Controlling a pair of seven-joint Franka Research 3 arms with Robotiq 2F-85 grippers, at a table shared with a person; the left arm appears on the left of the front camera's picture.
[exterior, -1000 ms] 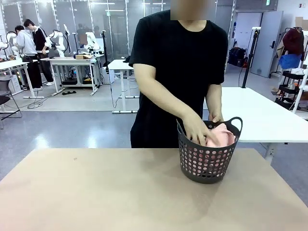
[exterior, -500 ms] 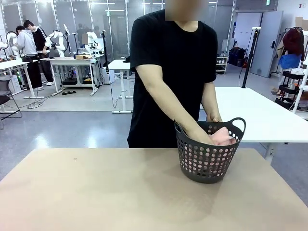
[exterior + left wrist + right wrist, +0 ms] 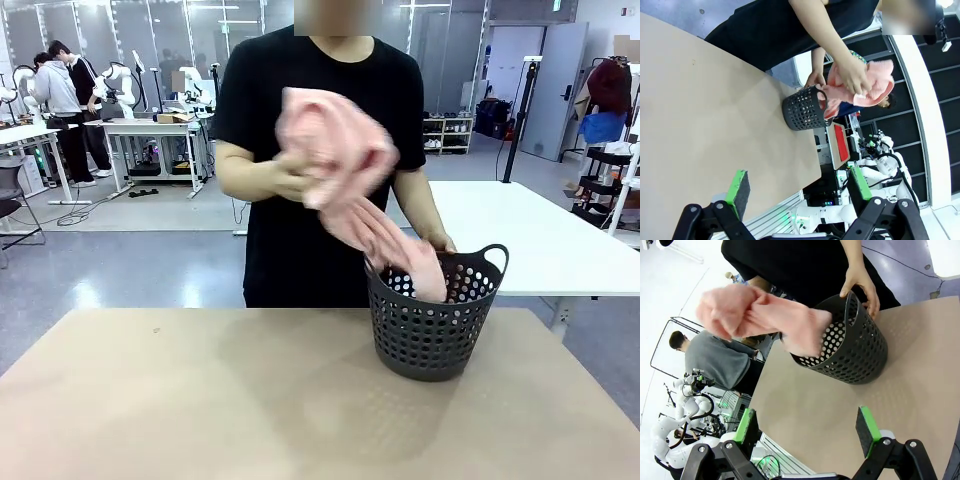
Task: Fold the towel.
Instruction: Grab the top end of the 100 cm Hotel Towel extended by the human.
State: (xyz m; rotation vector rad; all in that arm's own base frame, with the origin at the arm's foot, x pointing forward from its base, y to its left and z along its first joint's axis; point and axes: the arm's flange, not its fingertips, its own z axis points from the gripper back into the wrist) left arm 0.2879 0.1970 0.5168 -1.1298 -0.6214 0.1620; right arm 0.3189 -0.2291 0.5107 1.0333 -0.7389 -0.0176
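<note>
A person at the far side lifts the pale salmon-pink towel (image 3: 335, 160) in one hand, bunched at chest height, its tail trailing down into the dark perforated basket (image 3: 435, 325). The other hand holds the basket's far rim (image 3: 437, 244). The towel (image 3: 757, 315) and basket (image 3: 850, 347) also appear in the right wrist view, and the towel (image 3: 860, 82) and basket (image 3: 802, 110) in the left wrist view. My left gripper (image 3: 797, 192) is open above the tabletop, far from the basket. My right gripper (image 3: 807, 427) is open, with the basket ahead of its fingers.
The tan table (image 3: 200, 400) spreads wide to the left of and in front of the basket. A white table (image 3: 540, 235) stands behind at the right. Other people and workbenches are far off at the back left.
The person's hand has pulled the towel up out of the basket, from inside it to chest height. The basket stayed in place.
</note>
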